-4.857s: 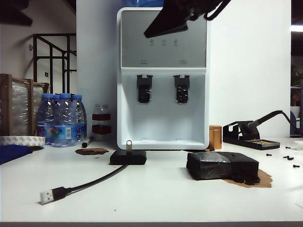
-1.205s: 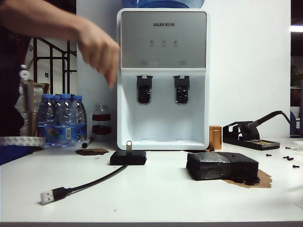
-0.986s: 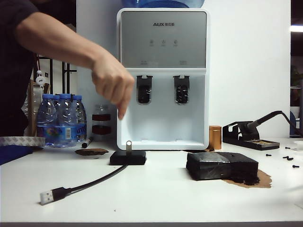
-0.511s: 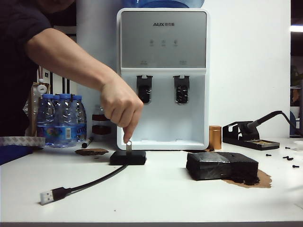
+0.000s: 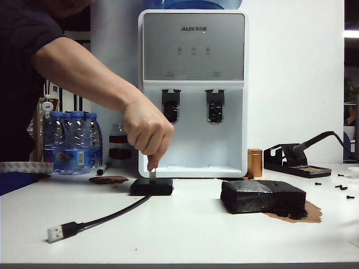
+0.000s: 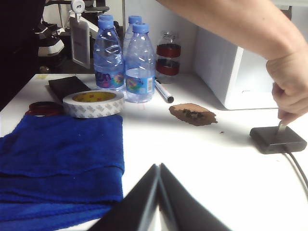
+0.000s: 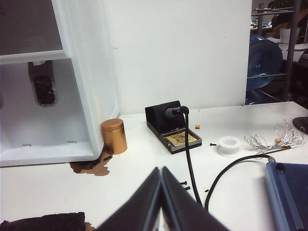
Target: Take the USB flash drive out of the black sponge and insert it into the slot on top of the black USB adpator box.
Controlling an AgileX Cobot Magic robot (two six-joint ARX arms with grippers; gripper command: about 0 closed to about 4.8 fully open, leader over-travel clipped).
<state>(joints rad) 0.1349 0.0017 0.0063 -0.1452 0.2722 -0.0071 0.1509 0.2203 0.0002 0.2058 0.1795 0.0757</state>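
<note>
The silver USB flash drive (image 5: 152, 173) stands upright in the black USB adpator box (image 5: 151, 186), left of centre on the table. A person's hand (image 5: 147, 131) pinches its top; the slot is hidden under the drive. In the left wrist view the drive (image 6: 281, 128) and box (image 6: 278, 139) lie far off to the side of my left gripper (image 6: 159, 166), which is shut and empty. The black sponge (image 5: 262, 196) lies at the right on a brown stain. My right gripper (image 7: 161, 169) is shut and empty, with a corner of the sponge (image 7: 43, 222) beside it. Neither gripper shows in the exterior view.
A white water dispenser (image 5: 193, 89) stands behind the box. Water bottles (image 5: 73, 140), a tape roll (image 6: 94, 103) and a blue cloth (image 6: 57, 163) are at the left. The box's cable ends in a plug (image 5: 56, 232). A copper can (image 5: 255, 162) and soldering stand (image 5: 294, 159) are at the right.
The person's arm came in from the left and lowered; the fingers now close on the drive's top. The dark arm part seen at the top earlier has left the view.
</note>
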